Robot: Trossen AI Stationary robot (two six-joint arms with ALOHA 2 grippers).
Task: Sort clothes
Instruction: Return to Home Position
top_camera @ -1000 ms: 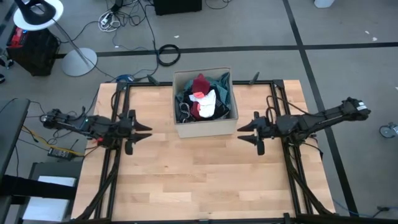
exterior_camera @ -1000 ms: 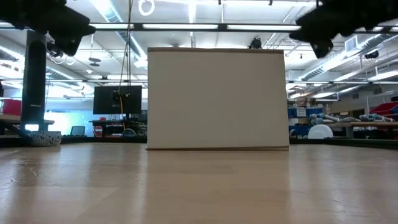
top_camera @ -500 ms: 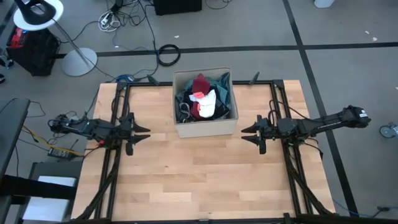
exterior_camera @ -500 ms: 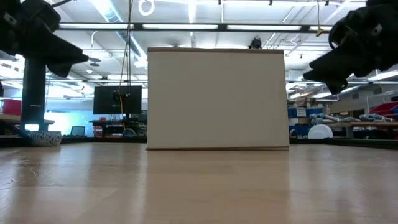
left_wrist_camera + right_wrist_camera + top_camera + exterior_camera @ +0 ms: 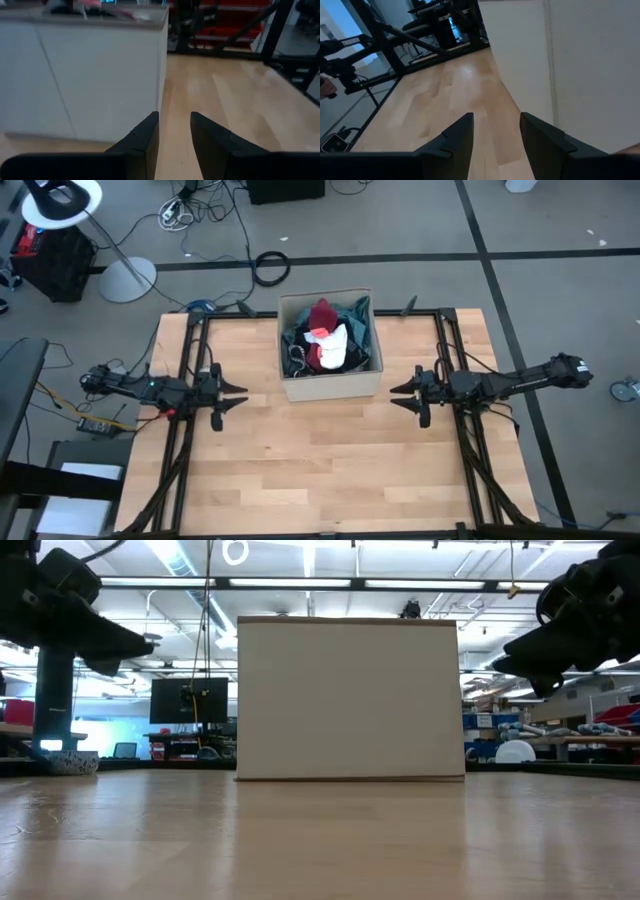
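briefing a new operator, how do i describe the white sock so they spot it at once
On the wooden table, find the cardboard box at the middle of the far edge. The white sock lies on top of the pile inside, the only bright white piece, beside a red sock and teal fabric.

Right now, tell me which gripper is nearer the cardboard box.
Right. The right gripper sits just off the box's right side; the left gripper is farther out from its left side.

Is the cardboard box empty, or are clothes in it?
Holding clothes: the high view shows red, white and teal clothes heaped inside the box.
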